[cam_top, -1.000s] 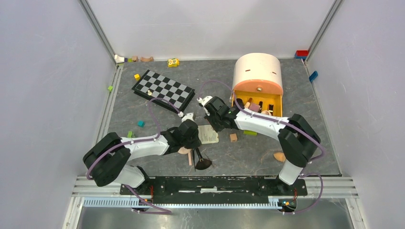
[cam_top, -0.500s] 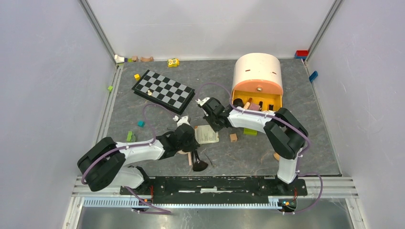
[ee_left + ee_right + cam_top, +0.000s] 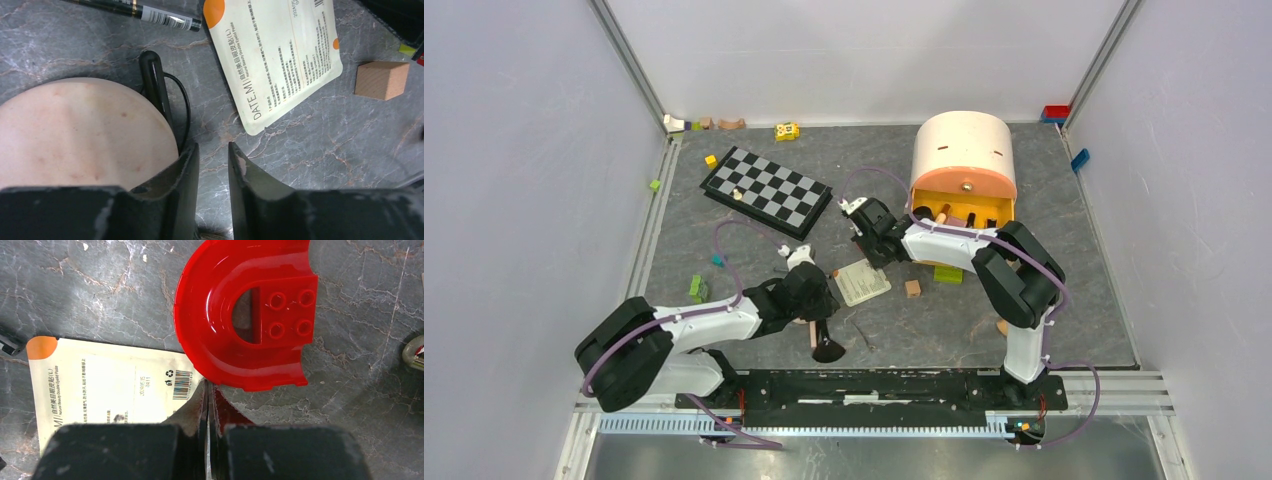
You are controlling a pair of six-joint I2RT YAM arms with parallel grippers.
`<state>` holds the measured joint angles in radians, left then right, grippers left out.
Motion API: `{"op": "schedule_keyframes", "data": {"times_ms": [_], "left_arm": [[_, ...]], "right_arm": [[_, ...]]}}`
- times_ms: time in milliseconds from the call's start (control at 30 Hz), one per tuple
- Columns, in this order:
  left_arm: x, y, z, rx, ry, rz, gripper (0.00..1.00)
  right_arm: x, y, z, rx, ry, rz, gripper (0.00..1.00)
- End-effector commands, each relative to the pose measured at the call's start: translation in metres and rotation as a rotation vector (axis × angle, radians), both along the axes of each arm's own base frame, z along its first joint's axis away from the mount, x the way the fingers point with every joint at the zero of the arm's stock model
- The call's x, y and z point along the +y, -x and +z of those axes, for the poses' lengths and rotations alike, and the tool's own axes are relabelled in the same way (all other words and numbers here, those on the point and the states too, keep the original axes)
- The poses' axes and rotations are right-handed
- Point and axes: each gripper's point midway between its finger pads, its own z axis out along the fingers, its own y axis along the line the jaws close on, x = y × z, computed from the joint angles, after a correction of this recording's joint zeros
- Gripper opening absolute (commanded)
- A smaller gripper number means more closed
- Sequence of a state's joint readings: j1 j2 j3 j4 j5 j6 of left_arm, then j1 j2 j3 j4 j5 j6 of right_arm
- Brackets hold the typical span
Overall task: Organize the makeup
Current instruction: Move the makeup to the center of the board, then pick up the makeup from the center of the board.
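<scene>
My left gripper (image 3: 213,147) is low over the table, jaws a little apart with bare table between them. A round peach compact (image 3: 75,135) lies against its left finger. A thin black-handled tool (image 3: 154,80), a black-gold tube (image 3: 135,10) and a cream sachet (image 3: 275,55) lie ahead. Brush bristles (image 3: 220,235) show under the jaws. From above, the left gripper (image 3: 817,290) is beside the sachet (image 3: 862,282), with a brush (image 3: 824,345) just below. My right gripper (image 3: 207,385) is shut at the sachet's corner (image 3: 115,385), with the red curved piece (image 3: 240,315) in front.
A peach storage box (image 3: 964,150) with an open yellow drawer (image 3: 996,208) holding several items stands at the back right. A chessboard (image 3: 767,187) lies at the back left. A wooden block (image 3: 912,288), a green block (image 3: 947,275) and an orange sponge (image 3: 1002,327) lie nearby.
My left arm has drawn back to the left and nearer, and the brush has shifted left with it. The sachet has turned a little. My right gripper has edged toward the box.
</scene>
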<state>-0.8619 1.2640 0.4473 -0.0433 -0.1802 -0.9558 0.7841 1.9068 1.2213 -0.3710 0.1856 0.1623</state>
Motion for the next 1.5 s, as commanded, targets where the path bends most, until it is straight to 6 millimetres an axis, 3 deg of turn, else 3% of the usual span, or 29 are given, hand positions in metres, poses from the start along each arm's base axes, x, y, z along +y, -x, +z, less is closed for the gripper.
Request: {"op": "schedule_keyframes", "data": {"times_ms": [0,233,367,433,633,967,1467], "left_arm": [[-0.002,0.002,-0.002,0.003,0.025,0.006,0.38],[-0.023,-0.002,0.006,-0.003,0.099,-0.038,0.49],[-0.030,0.004,-0.003,0.039,0.146,-0.034,0.48],[-0.033,0.006,-0.007,0.065,0.180,-0.013,0.43],[-0.031,0.018,-0.021,0.161,0.271,0.095,0.35],[-0.014,0.015,-0.013,0.133,0.272,0.193,0.50],[-0.022,0.009,-0.033,0.155,0.324,0.240,0.48]], "right_arm": [[-0.004,0.001,-0.014,0.027,0.018,-0.011,0.00],[-0.010,0.004,-0.020,0.048,0.037,-0.015,0.00],[-0.011,0.004,-0.019,0.049,0.033,-0.024,0.00],[-0.011,0.005,-0.019,0.052,0.029,-0.026,0.00],[-0.015,0.007,-0.018,0.054,0.029,-0.032,0.00],[-0.024,0.014,-0.023,0.074,0.050,-0.053,0.00],[-0.026,0.024,-0.028,0.107,0.039,-0.053,0.00]]}}
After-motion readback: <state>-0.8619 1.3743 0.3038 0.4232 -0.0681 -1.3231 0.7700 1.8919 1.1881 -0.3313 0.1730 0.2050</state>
